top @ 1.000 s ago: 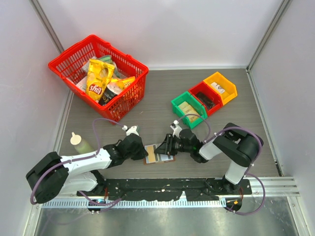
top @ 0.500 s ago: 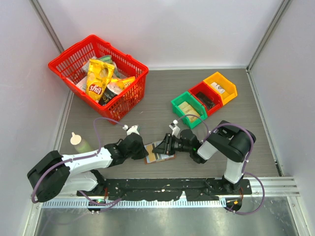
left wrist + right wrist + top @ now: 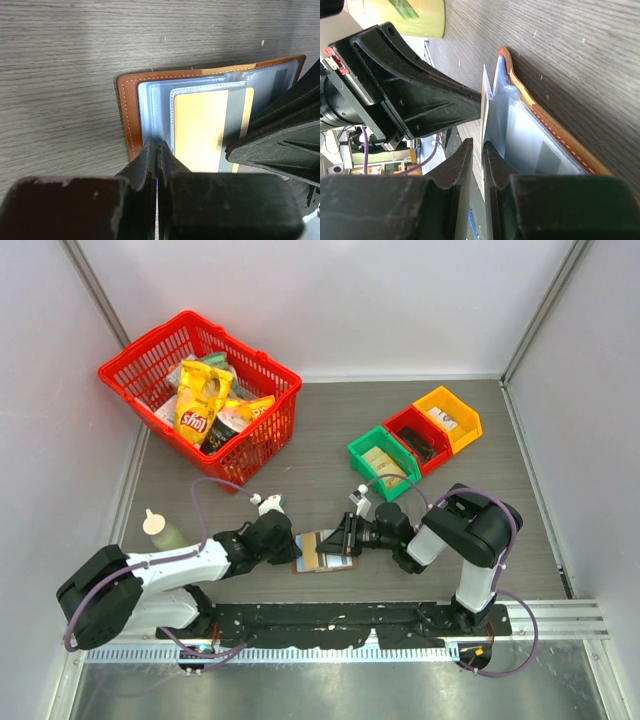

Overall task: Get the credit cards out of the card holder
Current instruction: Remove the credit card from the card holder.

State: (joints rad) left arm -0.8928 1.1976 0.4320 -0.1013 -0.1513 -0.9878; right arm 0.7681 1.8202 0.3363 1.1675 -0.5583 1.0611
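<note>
The card holder (image 3: pixel 322 552) lies open on the table between my two grippers, brown leather outside with pale blue-grey sleeves. In the left wrist view the card holder (image 3: pixel 129 115) shows a yellowish credit card (image 3: pixel 205 130) in a clear sleeve. My left gripper (image 3: pixel 158 145) is shut on the holder's left sleeve edge and shows from above (image 3: pixel 290 543) at the holder's left side. My right gripper (image 3: pixel 477 144) is closing on a credit card (image 3: pixel 484 107) seen edge-on, next to the holder's sleeves (image 3: pixel 520 135). From above it (image 3: pixel 345 538) sits at the holder's right side.
A red basket (image 3: pixel 140 340) with yellow snack bags stands at the back left. Green (image 3: pixel 356 452), red (image 3: pixel 400 418) and orange (image 3: pixel 440 395) bins stand in a row at the back right. A pale green bottle (image 3: pixel 160 530) stands by the left arm.
My right gripper has shifted slightly to the right at the holder's right edge. The holder has tipped a little and settled. The left gripper has stayed on the holder.
</note>
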